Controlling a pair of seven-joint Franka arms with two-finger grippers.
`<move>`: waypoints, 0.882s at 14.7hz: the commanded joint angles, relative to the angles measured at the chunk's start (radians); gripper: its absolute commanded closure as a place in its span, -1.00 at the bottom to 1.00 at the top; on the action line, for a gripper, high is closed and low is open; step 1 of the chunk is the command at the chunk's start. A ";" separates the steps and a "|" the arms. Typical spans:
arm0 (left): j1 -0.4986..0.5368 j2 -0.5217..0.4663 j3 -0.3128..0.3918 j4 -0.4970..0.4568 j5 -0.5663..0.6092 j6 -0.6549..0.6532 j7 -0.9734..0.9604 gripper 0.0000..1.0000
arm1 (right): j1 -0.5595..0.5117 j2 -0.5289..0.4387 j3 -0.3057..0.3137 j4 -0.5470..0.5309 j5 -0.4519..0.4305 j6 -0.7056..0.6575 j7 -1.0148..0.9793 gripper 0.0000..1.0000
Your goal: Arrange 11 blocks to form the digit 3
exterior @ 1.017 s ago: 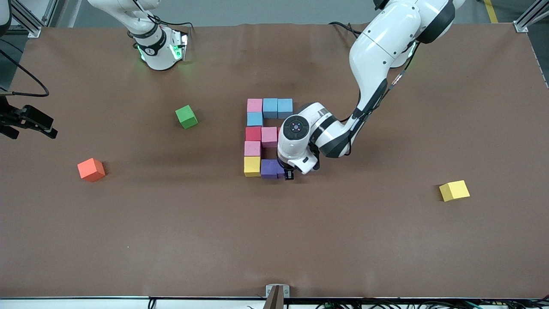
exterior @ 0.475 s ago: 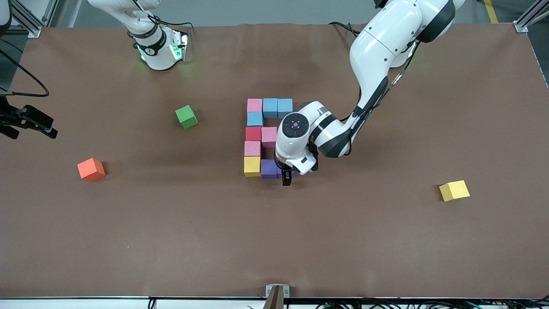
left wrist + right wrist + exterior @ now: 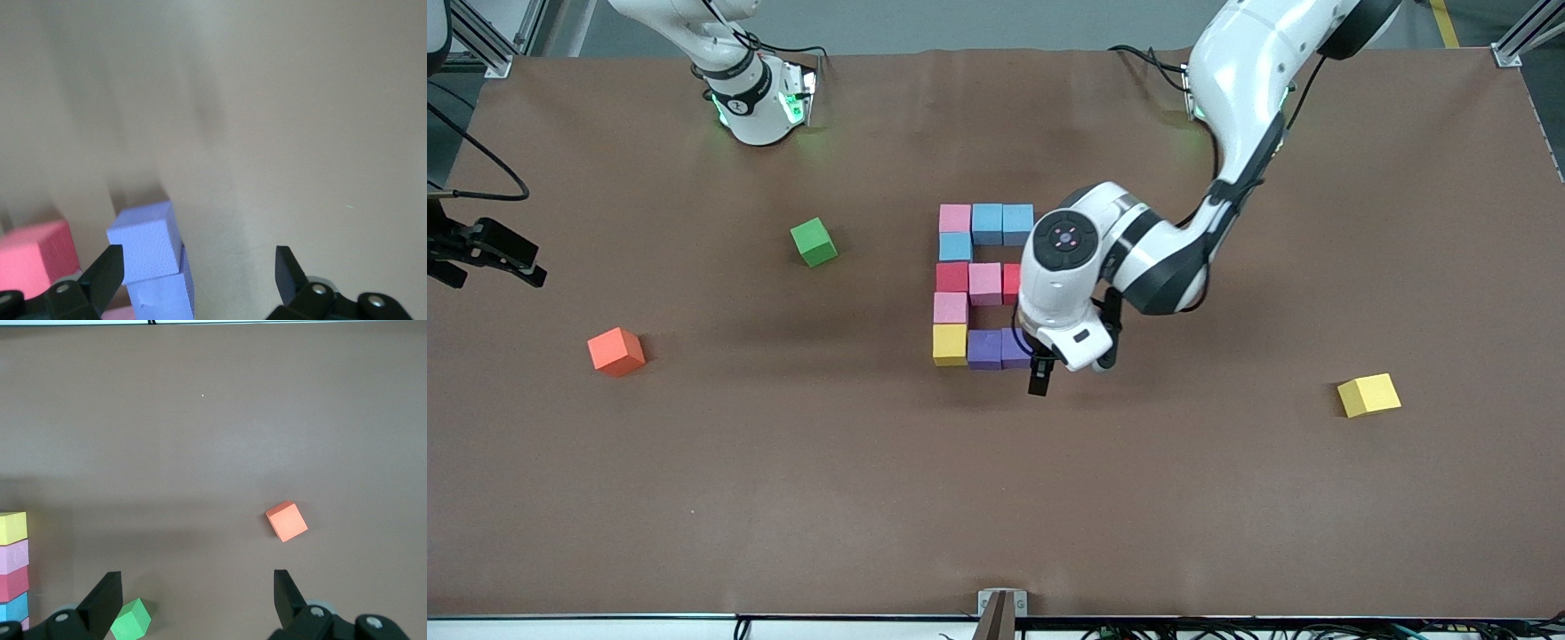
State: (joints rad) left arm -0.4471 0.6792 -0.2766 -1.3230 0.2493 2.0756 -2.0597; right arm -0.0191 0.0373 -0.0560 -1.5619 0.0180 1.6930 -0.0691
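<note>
You had the right gripper point(image 3: 197, 583) waiting wide open at the table's nine o'clock, with one orange cube point(image 3: 615, 351) at nine and one green cube point(image 3: 814, 241) at ten. The digit 3 point(image 3: 951, 276) stood at centre, made of eleven blocks point(image 3: 984, 283): three pink, three blue, two red, two purple and one yellow. They were likely light, squashy foam, best pinched on flat opposite faces. The left gripper point(image 3: 200, 260) hung wide and empty over the purple end, and one spare yellow cube point(image 3: 1368, 395) lay at four.
</note>
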 commanded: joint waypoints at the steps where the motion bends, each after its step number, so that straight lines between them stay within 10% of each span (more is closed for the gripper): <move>1: 0.056 -0.099 0.004 -0.018 0.007 -0.084 0.262 -1.00 | 0.002 -0.008 0.001 -0.007 -0.004 0.004 -0.008 -1.00; 13: 0.335 -0.423 0.005 -0.044 -0.114 -0.449 1.209 -1.00 | 0.002 -0.008 0.001 -0.007 -0.004 0.004 -0.008 -1.00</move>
State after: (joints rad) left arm -0.1331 0.3287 -0.2746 -1.3209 0.1536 1.6768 -0.9668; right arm -0.0189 0.0373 -0.0558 -1.5620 0.0180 1.6930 -0.0691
